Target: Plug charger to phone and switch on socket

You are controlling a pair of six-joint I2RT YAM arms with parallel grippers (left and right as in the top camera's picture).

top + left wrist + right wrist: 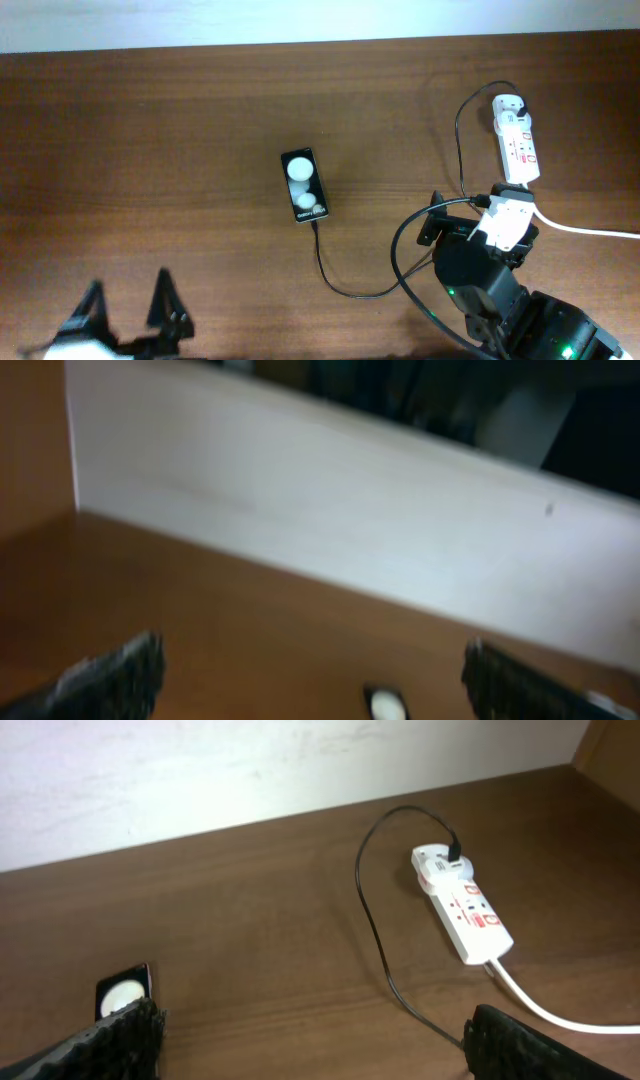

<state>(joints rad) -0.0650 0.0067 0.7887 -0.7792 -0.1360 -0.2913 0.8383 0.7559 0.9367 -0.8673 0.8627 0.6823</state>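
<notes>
The black phone (305, 186) with two white round patches lies flat mid-table. The thin black charger cable (340, 285) runs from the phone's near end, curves under my right arm and rises to a black plug (524, 105) seated in the far end of the white socket strip (517, 145). My right gripper (470, 207) is open and empty just in front of the strip. In its wrist view (310, 1050) I see the strip (465, 910), cable (375, 920) and phone (125, 992). My left gripper (130, 310) is open and empty at the front left. Its blurred wrist view (320, 695) shows the phone (385, 703).
The strip's thick white cord (590, 230) trails off to the right edge and also shows in the right wrist view (540, 1010). A pale wall (250, 770) borders the table's far edge. The brown wooden tabletop (150, 150) extends left of the phone.
</notes>
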